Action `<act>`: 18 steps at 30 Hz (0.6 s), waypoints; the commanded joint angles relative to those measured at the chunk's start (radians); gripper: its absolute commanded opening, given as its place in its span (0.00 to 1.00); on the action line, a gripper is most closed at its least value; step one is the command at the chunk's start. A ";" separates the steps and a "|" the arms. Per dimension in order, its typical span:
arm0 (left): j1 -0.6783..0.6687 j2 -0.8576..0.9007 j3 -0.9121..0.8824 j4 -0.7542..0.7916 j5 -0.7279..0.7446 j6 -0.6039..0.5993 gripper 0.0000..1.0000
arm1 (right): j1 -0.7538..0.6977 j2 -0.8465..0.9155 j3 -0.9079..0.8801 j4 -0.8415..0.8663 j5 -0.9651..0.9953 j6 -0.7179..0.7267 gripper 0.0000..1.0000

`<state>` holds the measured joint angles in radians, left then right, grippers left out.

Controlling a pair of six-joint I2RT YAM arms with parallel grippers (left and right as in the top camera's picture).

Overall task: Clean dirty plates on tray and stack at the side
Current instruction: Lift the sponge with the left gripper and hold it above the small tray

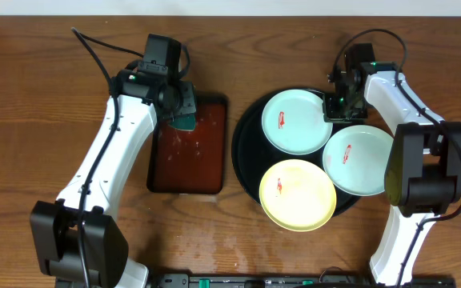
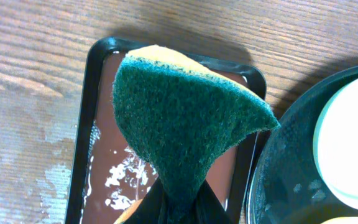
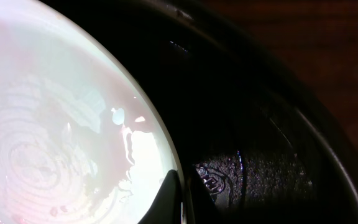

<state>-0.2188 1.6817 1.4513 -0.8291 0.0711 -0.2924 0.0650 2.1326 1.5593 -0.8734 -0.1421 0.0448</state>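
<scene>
Three plates lie on the round black tray (image 1: 245, 152): a mint one (image 1: 296, 121) at the back, a second mint one (image 1: 358, 160) at the right, and a yellow one (image 1: 298, 194) in front. Each carries a small red smear. My right gripper (image 1: 332, 108) is shut on the back mint plate's right rim; in the right wrist view its fingers (image 3: 180, 199) pinch that plate's (image 3: 61, 124) edge. My left gripper (image 1: 184, 112) is shut on a green-and-yellow sponge (image 2: 185, 118), which hangs over the far end of the brown tray (image 2: 107, 155).
The brown rectangular tray (image 1: 189, 160) with a black rim lies left of the black tray and holds wet foam flecks. The black tray's rim (image 2: 284, 180) is close to the sponge's right. Bare wooden tabletop (image 1: 46, 120) spreads to the left and front.
</scene>
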 commanded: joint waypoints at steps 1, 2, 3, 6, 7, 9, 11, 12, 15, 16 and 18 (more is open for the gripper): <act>0.001 -0.023 0.008 0.007 -0.013 0.061 0.07 | 0.006 0.005 0.003 0.006 0.003 0.002 0.01; 0.001 -0.023 0.008 0.008 -0.012 0.069 0.07 | 0.006 0.005 0.003 0.006 0.003 0.002 0.01; 0.001 -0.023 0.008 0.008 -0.012 0.073 0.07 | 0.006 0.005 0.003 0.006 0.003 0.002 0.01; -0.002 -0.046 0.008 0.016 -0.013 0.110 0.07 | 0.006 0.005 0.003 0.006 0.003 0.002 0.01; -0.003 -0.059 0.008 0.026 -0.016 0.121 0.07 | 0.006 0.005 0.003 0.006 0.003 0.003 0.01; -0.003 -0.095 0.008 0.053 -0.047 0.119 0.07 | 0.006 0.005 0.003 0.005 0.003 0.002 0.01; -0.003 -0.140 0.008 0.081 -0.082 0.115 0.07 | 0.006 0.005 0.003 0.002 0.003 0.003 0.01; -0.003 -0.164 0.008 0.093 -0.089 0.115 0.07 | 0.006 0.005 0.003 0.002 0.003 0.003 0.01; -0.003 -0.231 0.008 0.113 -0.089 0.103 0.07 | 0.006 0.005 0.003 0.002 0.003 0.003 0.01; -0.003 -0.248 0.008 0.113 -0.090 0.095 0.07 | 0.006 0.005 0.003 0.002 0.003 0.003 0.01; -0.003 -0.275 0.008 0.114 -0.091 0.092 0.07 | 0.006 0.005 0.003 0.001 0.003 0.003 0.01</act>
<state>-0.2192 1.4498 1.4483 -0.7212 0.0090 -0.2024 0.0650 2.1326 1.5593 -0.8742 -0.1421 0.0448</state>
